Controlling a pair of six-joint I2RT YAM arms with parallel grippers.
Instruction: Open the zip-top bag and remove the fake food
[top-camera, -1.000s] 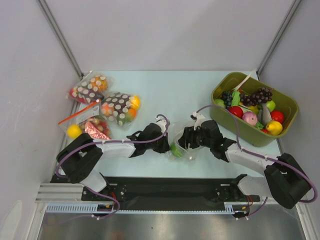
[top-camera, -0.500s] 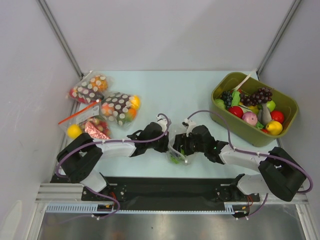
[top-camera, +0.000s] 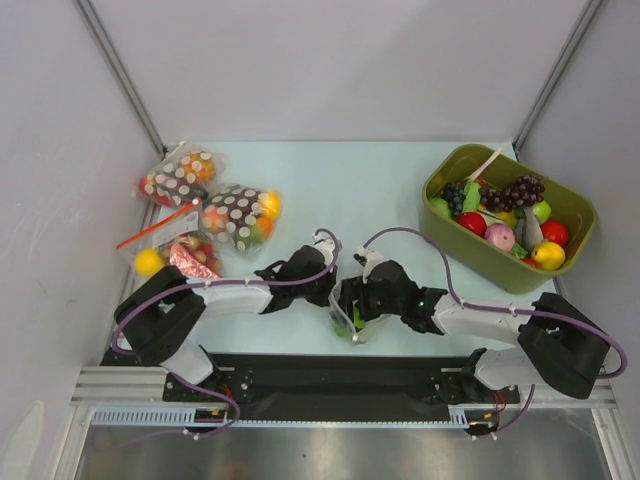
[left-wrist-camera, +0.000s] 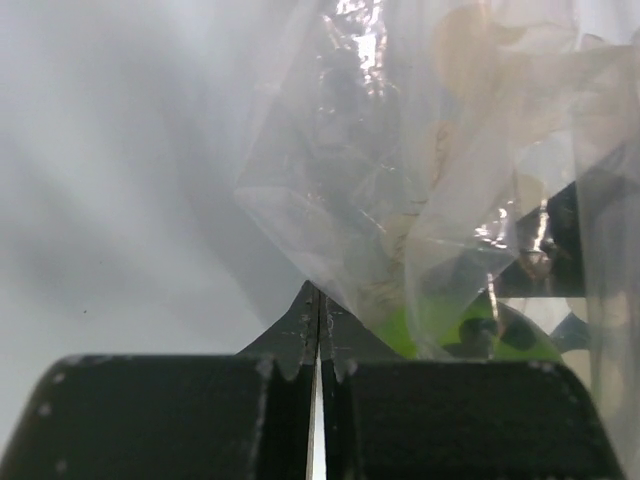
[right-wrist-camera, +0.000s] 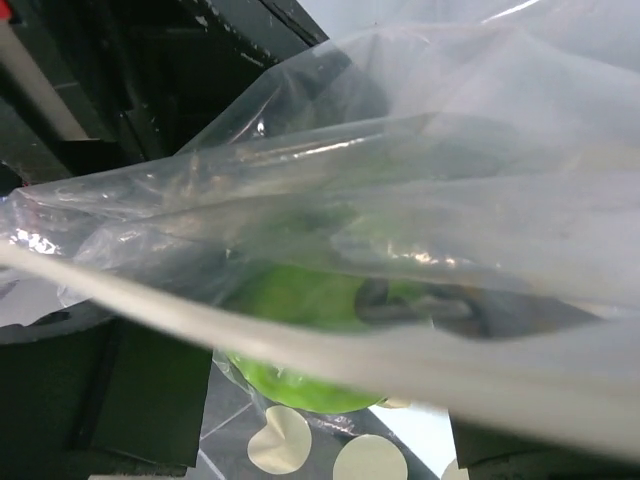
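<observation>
Barely begun: my left gripper (left-wrist-camera: 318, 305) pinches the bag (left-wrist-camera: 400, 180); right gripper (top-camera: 360, 300) I can't tell; green fruit (right-wrist-camera: 290, 300) not out.

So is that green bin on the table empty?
No, the green bin is piled with toy fruit, including purple grapes.

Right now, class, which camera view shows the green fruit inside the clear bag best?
The right wrist view: the green fruit fills its middle, though veiled by the clear bag. The left wrist view shows only a green sliver low behind the plastic. The top external view shows just a tiny green speck.
</observation>
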